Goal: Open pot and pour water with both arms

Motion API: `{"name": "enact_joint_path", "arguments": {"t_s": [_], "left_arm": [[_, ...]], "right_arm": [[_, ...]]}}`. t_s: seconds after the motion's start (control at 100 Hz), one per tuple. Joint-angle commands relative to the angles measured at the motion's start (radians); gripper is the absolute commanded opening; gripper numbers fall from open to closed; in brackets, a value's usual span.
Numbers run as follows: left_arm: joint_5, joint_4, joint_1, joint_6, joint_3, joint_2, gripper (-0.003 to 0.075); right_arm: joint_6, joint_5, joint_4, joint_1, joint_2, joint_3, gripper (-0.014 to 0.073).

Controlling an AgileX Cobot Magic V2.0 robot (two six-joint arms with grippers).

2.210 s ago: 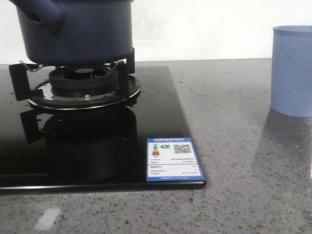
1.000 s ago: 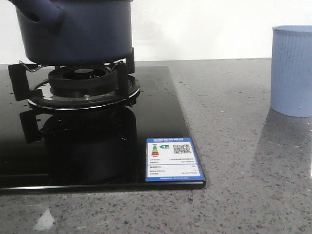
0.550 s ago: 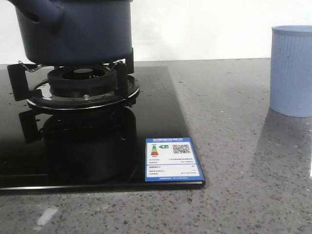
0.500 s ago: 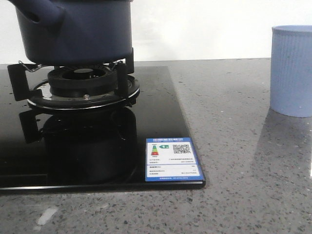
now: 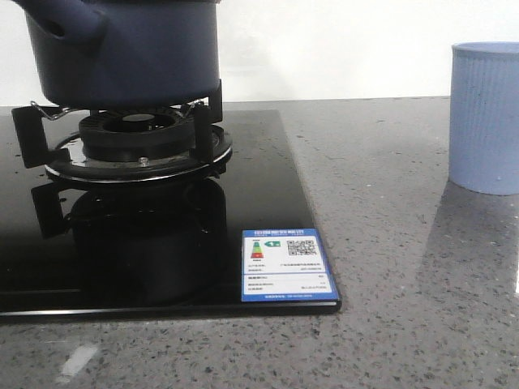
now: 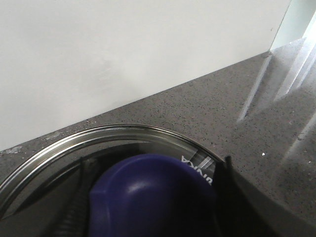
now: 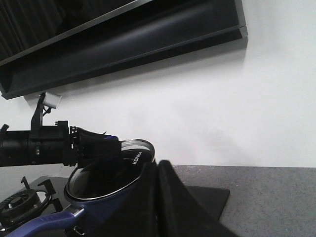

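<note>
The dark navy-blue pot (image 5: 130,49) stands on the burner grate (image 5: 138,138) at the far left of the front view, its hollow stub handle (image 5: 69,20) pointing left. No gripper shows in that view. In the left wrist view my left gripper (image 6: 153,207) is shut on the blue knob (image 6: 148,192) of the glass lid (image 6: 123,136). In the right wrist view the lid (image 7: 136,148) lies flat on the pot. My right gripper (image 7: 158,170) has its fingers pressed together, clear of the pot.
A light blue ribbed cup (image 5: 485,117) stands on the grey stone counter (image 5: 405,243) at the right. The black glass hob (image 5: 122,243) carries a blue label (image 5: 289,266) at its front right corner. A dark range hood (image 7: 123,39) hangs overhead.
Nothing has visibly moved; the front picture only shifts by a few pixels and the pot stays on the grate.
</note>
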Motion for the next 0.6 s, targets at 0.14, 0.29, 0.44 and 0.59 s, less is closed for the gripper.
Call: {"name": "enact_joint_path", "arguments": {"t_s": [0.14, 0.29, 0.44, 0.59], "left_arm": [[-0.025, -0.044, 0.0, -0.005, -0.037, -0.069, 0.0489], [-0.029, -0.029, 0.0, -0.005, -0.037, -0.19, 0.0344], [-0.023, 0.035, 0.0, -0.005, -0.007, -0.385, 0.0106], [-0.02, 0.092, 0.0, -0.024, 0.11, -0.591, -0.0004]], "right_arm": [[-0.013, 0.012, -0.047, -0.007, 0.003, -0.036, -0.0064], [-0.013, 0.014, -0.047, -0.007, 0.003, -0.036, -0.0064], [-0.104, -0.051, -0.047, -0.007, 0.003, -0.036, -0.0064], [-0.144, -0.142, -0.047, -0.007, -0.003, -0.036, -0.0064]]}}
